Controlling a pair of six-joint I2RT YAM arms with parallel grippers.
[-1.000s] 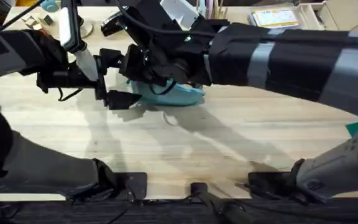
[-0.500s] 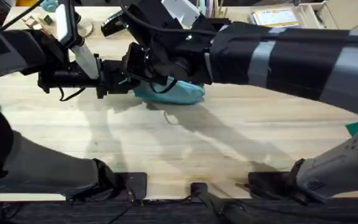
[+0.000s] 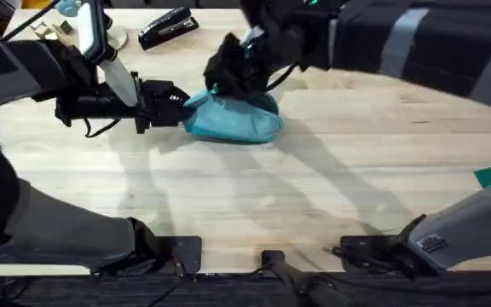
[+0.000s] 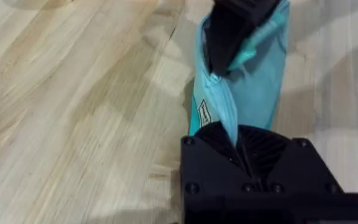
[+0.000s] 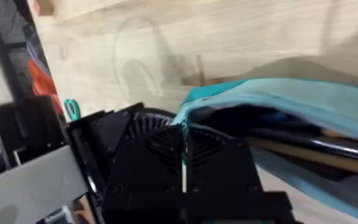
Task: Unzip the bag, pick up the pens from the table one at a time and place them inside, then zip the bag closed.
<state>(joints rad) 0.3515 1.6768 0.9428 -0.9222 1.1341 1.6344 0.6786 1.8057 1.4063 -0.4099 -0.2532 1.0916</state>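
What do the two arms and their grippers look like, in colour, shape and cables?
Both arms are mostly black with grey segments. The left gripper is matte black and blocky, with screw heads at its corners and ribbed, fan-like faces, seen in the left wrist view. A white part sits on the left arm, and thin black cables loop beside it. The right gripper is black too, with a black cable curving near it.

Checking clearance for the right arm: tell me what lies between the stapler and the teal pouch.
Bare table, as the overhead view shows: the black stapler lies apart from the bag, with nothing in the gap.
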